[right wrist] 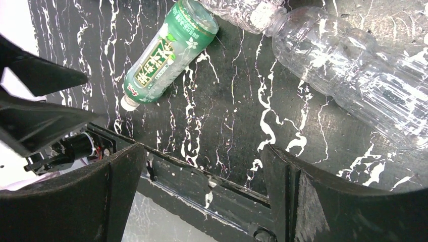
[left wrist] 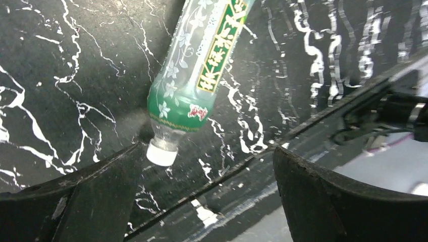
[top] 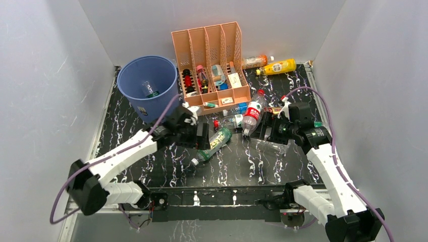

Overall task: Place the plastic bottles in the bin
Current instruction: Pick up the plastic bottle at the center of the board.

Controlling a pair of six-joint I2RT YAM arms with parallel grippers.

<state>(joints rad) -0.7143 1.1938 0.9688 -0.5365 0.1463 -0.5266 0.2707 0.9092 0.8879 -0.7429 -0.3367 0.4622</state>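
Note:
The blue bin (top: 149,85) stands at the back left with one bottle (top: 150,89) inside. A green-label bottle (top: 217,141) lies mid-table, its white cap toward the near edge; it also shows in the left wrist view (left wrist: 202,65) and in the right wrist view (right wrist: 164,55). My left gripper (top: 199,136) (left wrist: 207,196) is open and empty just above and beside this bottle. My right gripper (top: 262,128) (right wrist: 202,186) is open and empty next to a red-label bottle (top: 252,113) and a clear bottle (top: 275,146) (right wrist: 348,65). Orange (top: 255,61) and yellow (top: 277,66) bottles lie at the back.
The peach slotted organizer (top: 212,55) with small items stands right of the bin. Another clear bottle with a red cap (top: 229,121) lies in front of it. White walls close in the table on three sides. The black frame rail (top: 222,194) runs along the near edge.

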